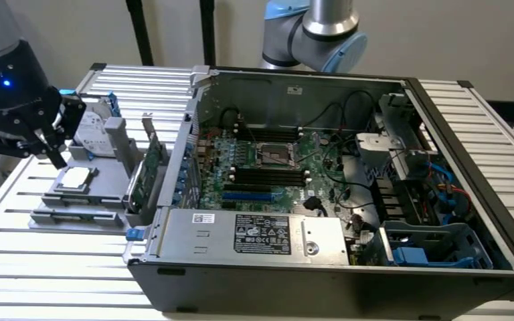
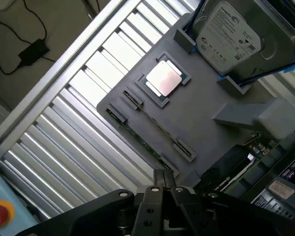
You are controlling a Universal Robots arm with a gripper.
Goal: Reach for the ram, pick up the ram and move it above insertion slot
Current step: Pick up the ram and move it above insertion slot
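- Pincer [image 1: 51,155]: one, black, fingers narrow, empty, exterior view's upper left.
- Two thin green rams [image 2: 143,142], on edge in one grey plastic tray [image 2: 206,98].
- Long black insertion slot [image 1: 266,175], mid-frame in the open case [image 1: 239,287].

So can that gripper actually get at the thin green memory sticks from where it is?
Probably yes. The gripper hangs above the grey holder, and the rams stand on edge in their clips with nothing over them. The processor chip and the hard drive sit apart from them.
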